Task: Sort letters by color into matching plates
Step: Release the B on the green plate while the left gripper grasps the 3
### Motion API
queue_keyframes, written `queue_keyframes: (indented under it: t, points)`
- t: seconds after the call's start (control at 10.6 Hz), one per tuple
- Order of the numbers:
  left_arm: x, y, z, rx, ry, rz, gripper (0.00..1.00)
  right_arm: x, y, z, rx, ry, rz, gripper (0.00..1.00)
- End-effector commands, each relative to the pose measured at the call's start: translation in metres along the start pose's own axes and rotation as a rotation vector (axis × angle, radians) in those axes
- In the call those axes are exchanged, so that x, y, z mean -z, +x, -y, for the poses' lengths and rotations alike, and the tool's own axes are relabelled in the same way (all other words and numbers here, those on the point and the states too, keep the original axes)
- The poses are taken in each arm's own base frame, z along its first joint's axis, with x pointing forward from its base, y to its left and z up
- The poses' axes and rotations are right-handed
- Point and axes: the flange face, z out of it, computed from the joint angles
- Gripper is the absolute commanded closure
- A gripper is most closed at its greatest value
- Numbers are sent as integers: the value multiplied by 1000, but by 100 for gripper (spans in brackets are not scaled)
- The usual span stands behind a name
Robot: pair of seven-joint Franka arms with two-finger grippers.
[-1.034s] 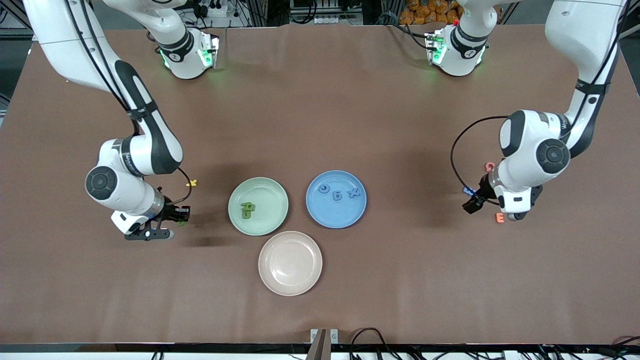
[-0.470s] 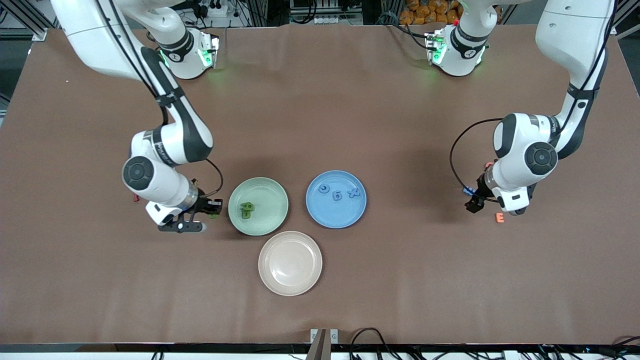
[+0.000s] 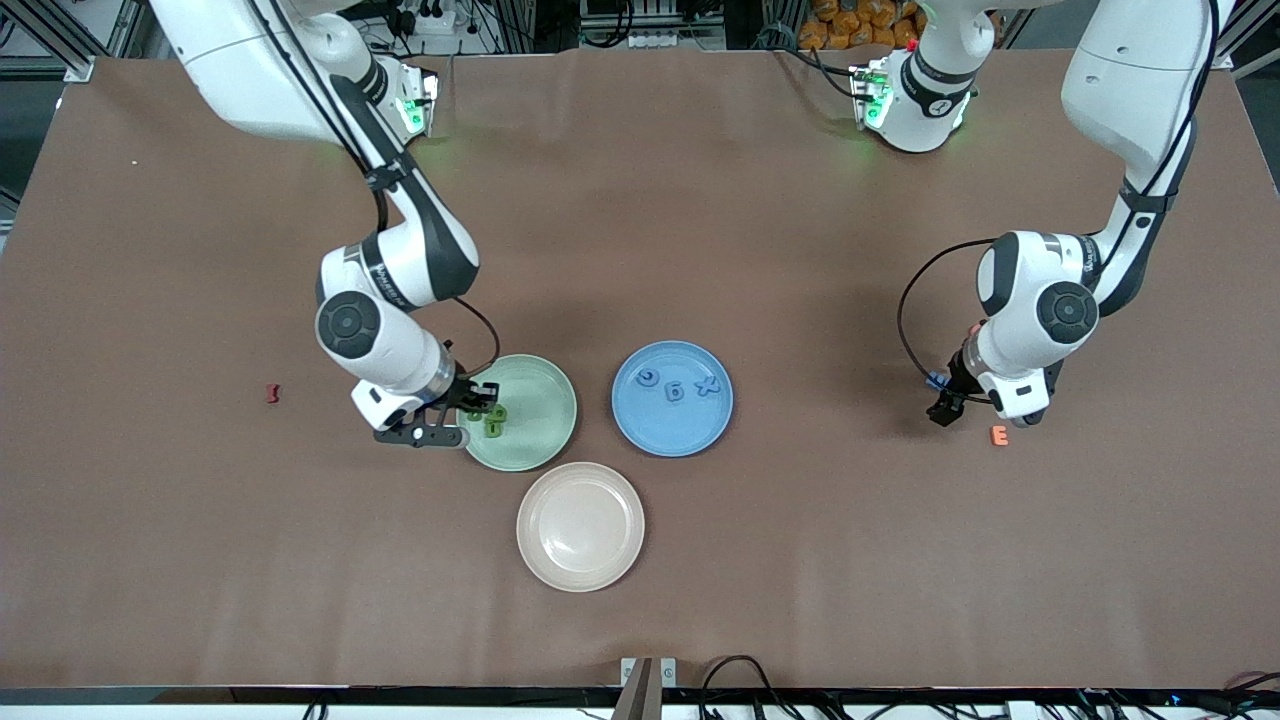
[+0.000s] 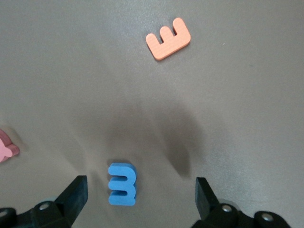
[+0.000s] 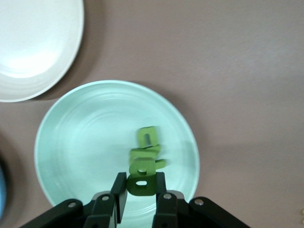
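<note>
Pinching a chunky dark green letter between its black fingers, the right gripper hangs over the mint green plate, at the rim toward the right arm's end of the desk. Two lighter green letters lie on that plate's smooth ringed surface. The beige plate sits nearer the front camera, the blue plate beside it carrying three blue letters.

The left gripper, fingers spread wide, hangs over a ridged blue letter on the matte brown desk. An orange E lies nearby, a pink piece at the frame's margin. A dark red letter lies toward the right arm's end.
</note>
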Motion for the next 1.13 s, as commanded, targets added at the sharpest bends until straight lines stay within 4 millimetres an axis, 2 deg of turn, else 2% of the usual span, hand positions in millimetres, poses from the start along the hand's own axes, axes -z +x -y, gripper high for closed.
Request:
queue_keyframes:
  t: [0.0, 0.19, 0.28, 0.38, 0.56, 0.85, 0.94, 1.03]
  points:
    - [-3, -1, 2, 1, -9, -21, 0, -15, -8, 30, -35, -1, 16, 78]
    - [-9, -4, 3, -4, -8, -19, 0, -16, -12, 49, -52, 5, 9, 71]
    - [-12, -4, 2, -3, -19, -21, 0, -13, -10, 50, -73, 8, 4, 18]
    - [-14, -5, 2, -5, -22, -21, 0, -11, -8, 47, -67, 7, 1, 0]
    - [-16, -5, 4, -5, -20, -20, 0, -4, -1, 38, -20, 3, -10, 0]
    - [-20, -7, 8, -3, -38, -24, 0, 5, 13, 14, 47, 1, -22, 0]
    - [-19, -7, 9, -3, -38, -24, 20, 6, 20, 1, 62, -4, -27, 0]
    - [-20, -9, 10, -2, -35, -23, 69, 10, 27, -13, 85, -7, -33, 0]
